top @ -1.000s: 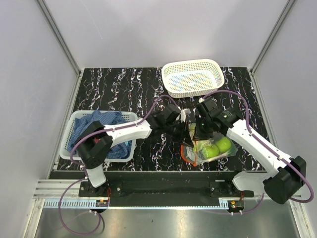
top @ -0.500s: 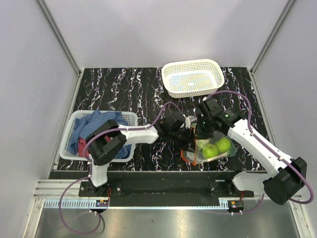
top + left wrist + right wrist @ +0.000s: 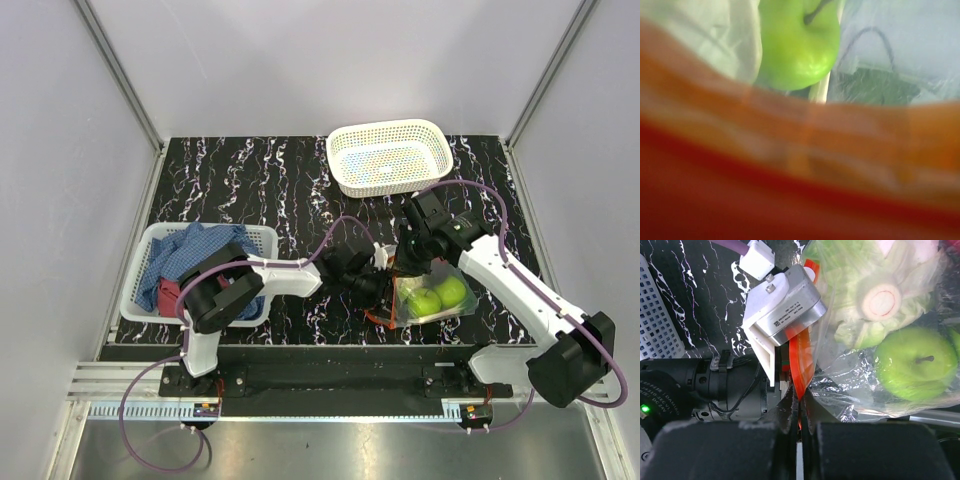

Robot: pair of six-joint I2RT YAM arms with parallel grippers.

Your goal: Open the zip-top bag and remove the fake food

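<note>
Fingers of right gripper (image 3: pixel 799 411) pinched on zip-top bag (image 3: pixel 865 385) at its orange strip (image 3: pixel 802 360), left gripper (image 3: pixel 378 284) just beside them, its grip we cannot tell

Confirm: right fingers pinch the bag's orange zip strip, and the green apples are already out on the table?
No. The right fingers do pinch the zip-top bag by its orange strip, but the green apples are inside the bag, not out on the table; the right wrist view shows it.

Orange-red zip strip (image 3: pixel 801 360); lime-grn fruit (image 3: pixel 916 362)
</note>
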